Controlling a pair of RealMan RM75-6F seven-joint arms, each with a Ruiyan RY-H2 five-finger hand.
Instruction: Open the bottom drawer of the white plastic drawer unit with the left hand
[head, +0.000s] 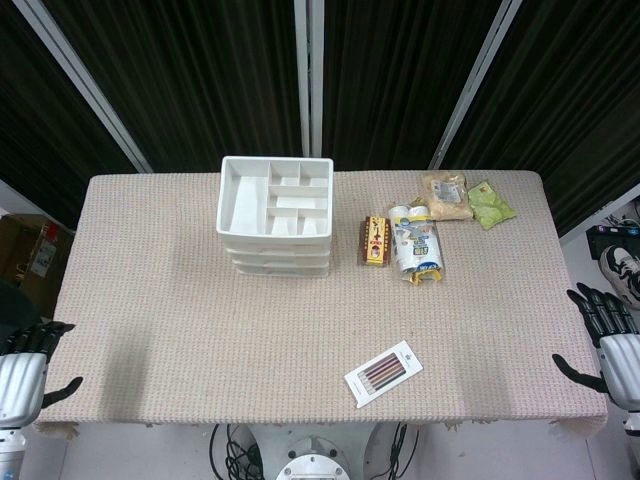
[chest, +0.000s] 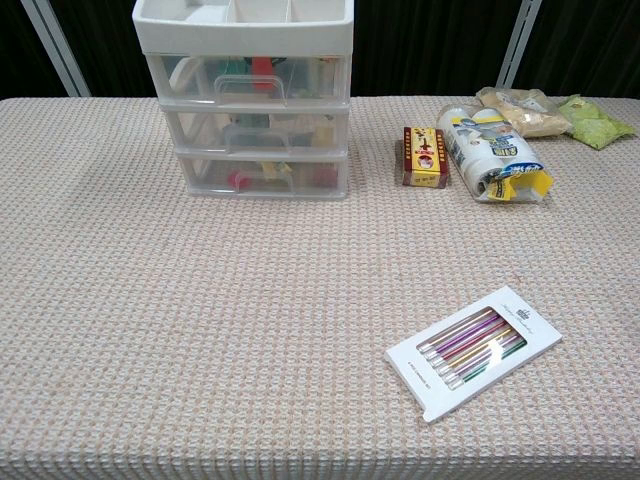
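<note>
A white plastic drawer unit (chest: 248, 98) stands toward the far edge of the table (head: 180, 330), left of centre, its three clear-fronted drawers all pushed in; the bottom drawer (chest: 262, 174) sits flush with the two above it, small red and pale items showing dimly through its front, and a divided tray forms the unit's top. The robot's left hand (head: 25, 372) hangs at the table's near left corner, just off the edge, holding nothing, its dark fingers apart, well away from the unit. The right hand (head: 608, 343) waits off the near right corner, likewise unladen with its fingers spread. Only the head view shows either hand. To the right of the unit, near the far edge, a small red and yellow box (chest: 424, 156) lies just beside a white printed packet (chest: 489, 152), with a tan snack bag (chest: 522, 109) and a green snack bag (chest: 596, 120) behind them toward the far right corner. A flat white pack of coloured pens (chest: 473, 350) rests at an angle near the front edge, right of centre, on the table's beige woven cover.
</note>
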